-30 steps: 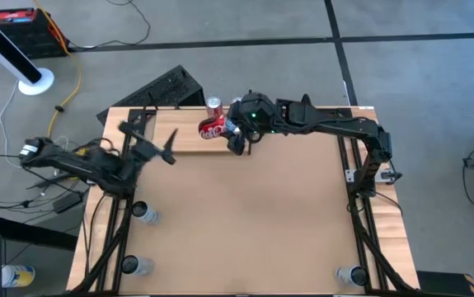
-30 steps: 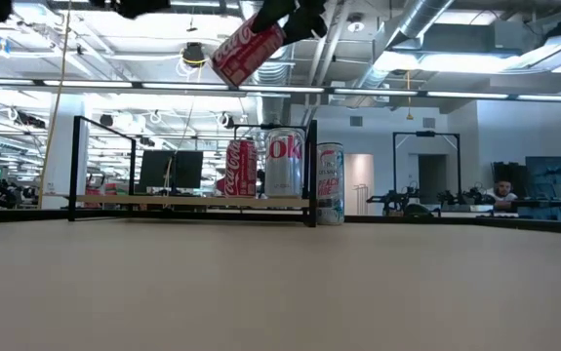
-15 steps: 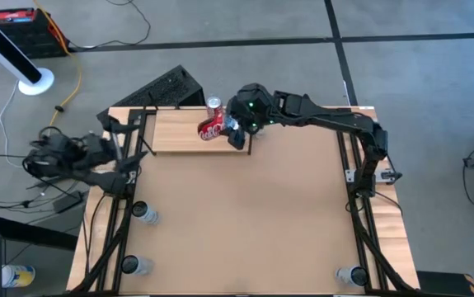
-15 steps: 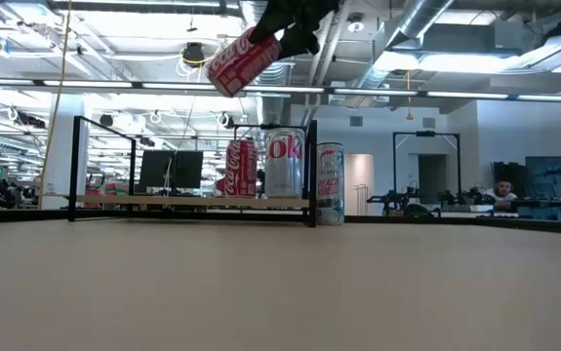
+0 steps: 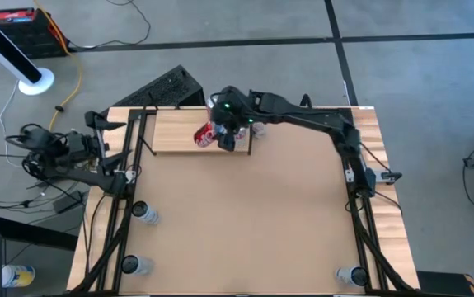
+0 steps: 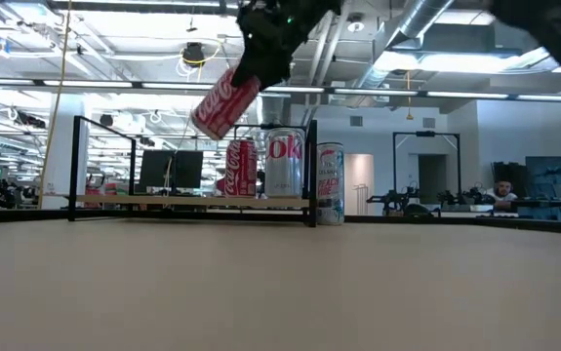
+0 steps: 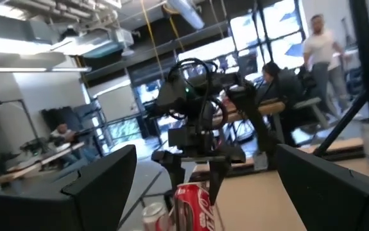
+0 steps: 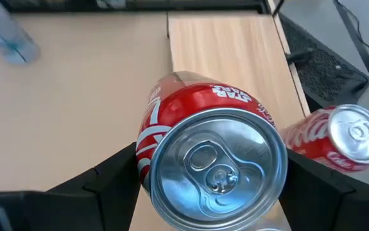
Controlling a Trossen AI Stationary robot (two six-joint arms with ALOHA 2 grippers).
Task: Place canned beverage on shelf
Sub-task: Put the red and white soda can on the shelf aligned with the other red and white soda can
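Observation:
My right gripper [image 5: 227, 136] is shut on a red cola can [image 5: 206, 134] above the right end of the pale wood shelf [image 5: 175, 132]. In the low view the can [image 6: 223, 102] slants, its lower end toward the table's left, clear of the shelf [image 6: 163, 202]. A red can [image 6: 241, 168] and a silver can [image 6: 283, 164] stand upright on the shelf beside its black upright end piece [image 6: 313, 175]. My left gripper [image 7: 205, 154] is open and empty, off the table's left edge [image 5: 96, 142]. My right gripper pinches the can's round side wall [image 8: 147, 151] between its two fingers [image 8: 117, 173], near the can's top end [image 8: 217, 160]. The fingers come from above, slanting from the table's right. The can is lifted clear of the shelf and tilted, hanging below the fingers.
A third can [image 6: 330, 183] stands just right of the black upright. Clear bottles stand at the table's near-left [image 5: 143, 212], [image 5: 129, 266] and near-right [image 5: 352, 275]. A black box [image 5: 162, 89] lies beyond the far edge. People show in the room behind.
My right gripper has gone toward the table's left and down with the can, which now hangs lower over the shelf and slants more steeply. My left arm has drawn back toward the left, off the table.

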